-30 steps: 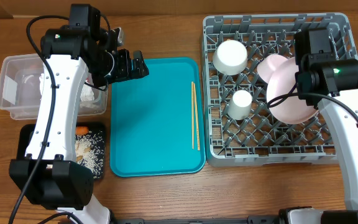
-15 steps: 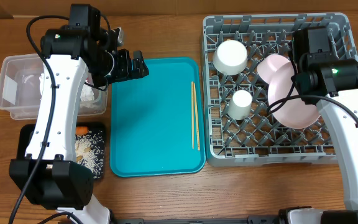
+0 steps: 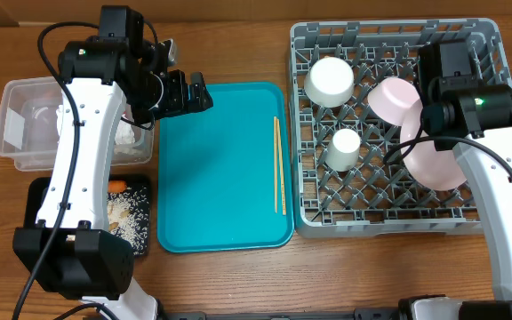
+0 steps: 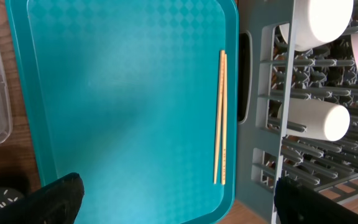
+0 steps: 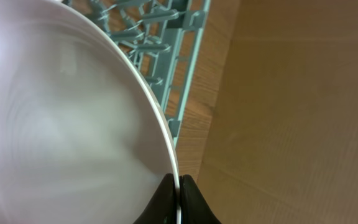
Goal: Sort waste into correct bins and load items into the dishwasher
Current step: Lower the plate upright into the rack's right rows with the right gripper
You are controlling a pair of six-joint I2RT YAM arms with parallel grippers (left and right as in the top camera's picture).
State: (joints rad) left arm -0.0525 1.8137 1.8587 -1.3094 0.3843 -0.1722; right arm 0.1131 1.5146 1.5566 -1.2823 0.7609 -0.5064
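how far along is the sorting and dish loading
Done: two white cups and one pink bowl sit in the rack; rice and a carrot lie in the black tray. In hand: the right gripper pinches a pink plate's rim. Left: chopsticks on the teal tray.

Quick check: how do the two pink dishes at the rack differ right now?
The rear pink bowl stands free among the pegs; the front pink plate is pinched at its rim by the right gripper. The rear pink bowl sits beside the white bowl; the front pink plate is nearer the right side of the dish rack. Both are pale pink, round and tilted on edge over the rack.
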